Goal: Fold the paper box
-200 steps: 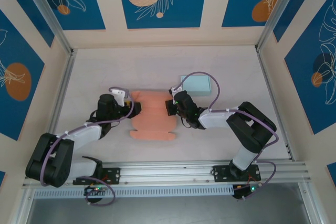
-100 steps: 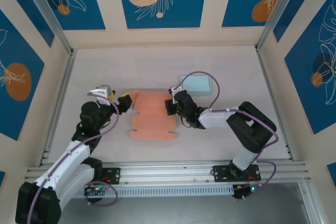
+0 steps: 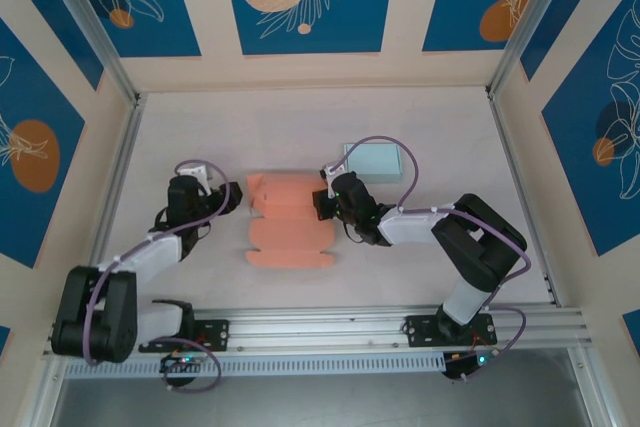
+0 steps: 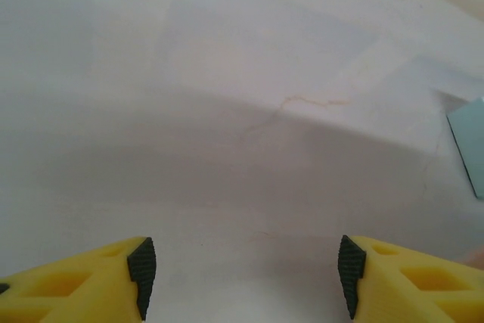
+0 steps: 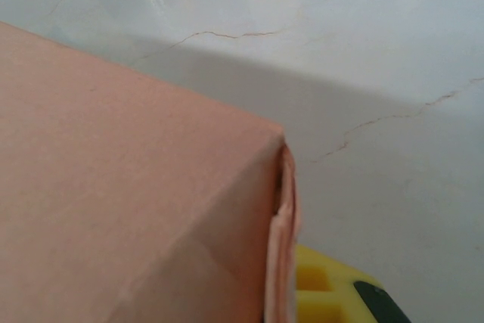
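**1. Workpiece: progress**

The paper box (image 3: 290, 225) is a salmon-pink cut blank and lies mostly flat on the table (image 3: 300, 127). No closed box shape is visible, so most of the folding is judged to be still outstanding. One fold appears to have been started. In the right wrist view, a panel stands raised off the table, and its edge (image 5: 284, 209) shows doubled layers. Whether any crease is fully set cannot be determined. Raising the remaining walls and tucking the tabs remain to be done.

**2. Workpiece: position and orientation**

The blank lies to the near left of the light blue box (image 3: 373, 159), close to it but apart. Its outline is almost as wide as it is deep. The long axis is judged to run from the arm bases toward the far wall, though only by a small margin. The visible crease lines run across this axis, from left to right. A small tab projects at the far-left corner and another at the near-right corner.

**3. Tools**

- The right gripper (image 3: 322, 205) is just near-left of the light blue box. It is clamped on the right edge of the blank, with the paper pinched against a yellow finger (image 5: 325, 293).
- The left gripper (image 3: 232, 195) is farther to the left of the light blue box, beyond the blank. Its jaws are spread and hold nothing. Only bare table shows between its fingertips (image 4: 141, 274). It stands just beside the left edge of the blank without touching it.
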Controlling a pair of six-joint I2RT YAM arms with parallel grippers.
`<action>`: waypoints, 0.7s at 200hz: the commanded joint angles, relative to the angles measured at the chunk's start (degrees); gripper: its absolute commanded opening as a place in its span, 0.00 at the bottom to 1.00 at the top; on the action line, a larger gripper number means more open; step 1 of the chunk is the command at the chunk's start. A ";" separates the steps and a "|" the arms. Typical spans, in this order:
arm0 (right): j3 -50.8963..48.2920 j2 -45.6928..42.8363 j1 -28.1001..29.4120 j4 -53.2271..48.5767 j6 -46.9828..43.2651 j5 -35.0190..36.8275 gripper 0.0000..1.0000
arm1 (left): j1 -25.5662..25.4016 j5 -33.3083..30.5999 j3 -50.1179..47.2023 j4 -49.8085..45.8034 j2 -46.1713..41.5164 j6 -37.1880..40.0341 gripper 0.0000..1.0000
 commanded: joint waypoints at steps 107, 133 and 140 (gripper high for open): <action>2.66 2.36 -0.32 -1.62 1.54 1.25 0.04 | -0.88 21.84 1.70 8.89 7.61 2.54 0.60; 3.70 3.26 -0.42 -2.95 1.94 1.89 0.04 | -2.03 23.25 2.19 9.52 8.76 2.31 0.59; 4.24 3.60 -0.47 -3.66 2.14 2.19 0.04 | -2.70 23.34 2.41 9.27 8.87 2.42 0.59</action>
